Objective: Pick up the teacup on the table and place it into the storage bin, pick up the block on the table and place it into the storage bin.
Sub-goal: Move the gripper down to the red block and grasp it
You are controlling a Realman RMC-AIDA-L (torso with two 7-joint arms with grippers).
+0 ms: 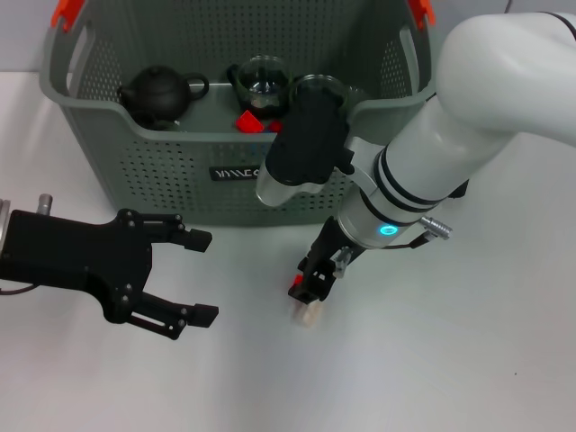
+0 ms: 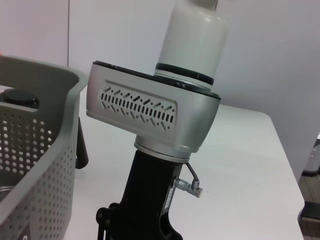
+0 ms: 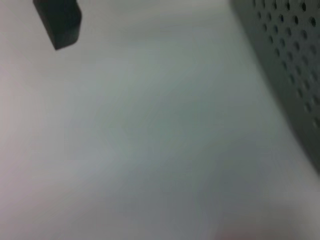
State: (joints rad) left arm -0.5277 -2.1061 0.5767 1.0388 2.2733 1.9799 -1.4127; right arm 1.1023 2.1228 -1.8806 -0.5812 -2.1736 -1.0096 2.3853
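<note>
The storage bin [image 1: 144,171] stands at the back of the table, and its wall also shows in the left wrist view [image 2: 45,150]. Inside it sit a glass teacup [image 1: 261,83] and a second glass cup [image 1: 317,88], partly hidden by my right arm. A small pale block [image 1: 304,314] lies on the white table in front of the bin. My right gripper [image 1: 310,283] points straight down, right over the block and touching or nearly touching its top. My left gripper [image 1: 200,277] hovers open and empty over the table to the left.
A black teapot [image 1: 157,94] and red pieces [image 1: 250,121] also lie in the bin. Orange clips [image 1: 65,13] mark its handles. My right arm's grey wrist housing [image 2: 150,112] fills the left wrist view. Bare table shows in front and to the right.
</note>
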